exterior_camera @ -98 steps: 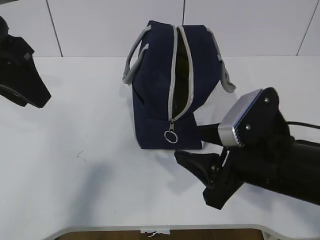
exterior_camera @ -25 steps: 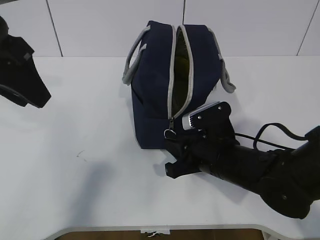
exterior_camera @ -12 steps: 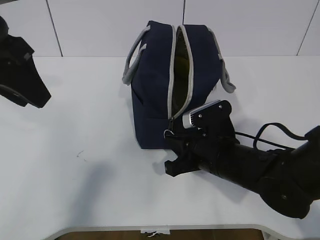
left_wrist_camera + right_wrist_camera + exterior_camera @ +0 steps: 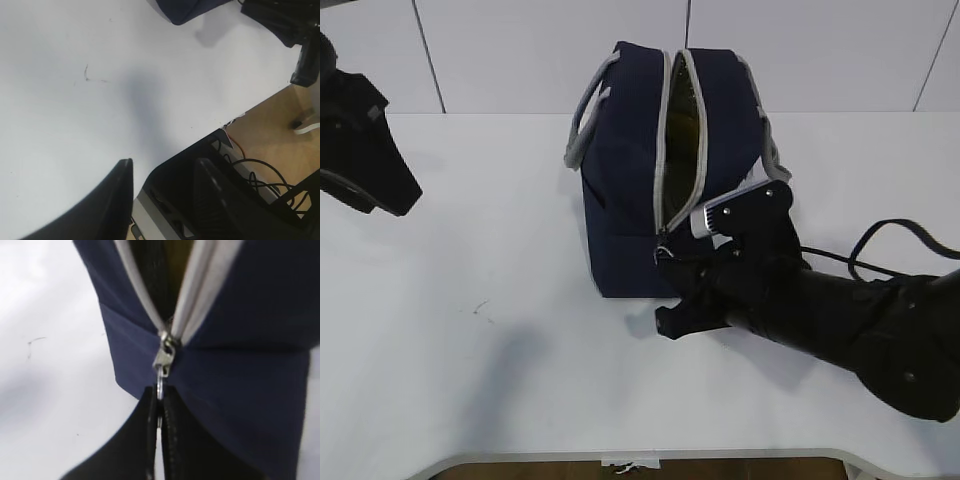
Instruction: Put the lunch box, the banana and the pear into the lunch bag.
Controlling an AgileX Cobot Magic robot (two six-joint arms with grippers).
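The navy lunch bag (image 4: 630,170) stands at the back middle of the table with its grey zipper partly open; something yellowish shows inside the slit (image 4: 682,120). My right gripper (image 4: 665,262) is shut on the zipper's ring pull (image 4: 159,385) at the bag's near end; the slider (image 4: 164,357) sits just above the fingertips. My left gripper (image 4: 162,172) is open and empty over the table's front edge, far to the left (image 4: 360,150). The lunch box, the banana and the pear are not clearly in view.
The white table (image 4: 470,260) has a small scuff mark (image 4: 480,308) left of the bag. The bag's grey handles (image 4: 585,120) hang at both sides. Below the table edge, a dark frame and cables (image 4: 250,175) show in the left wrist view.
My right gripper came in to the bag's near end and closed on the ring pull, then moved it slightly up and right. The left arm has not moved.
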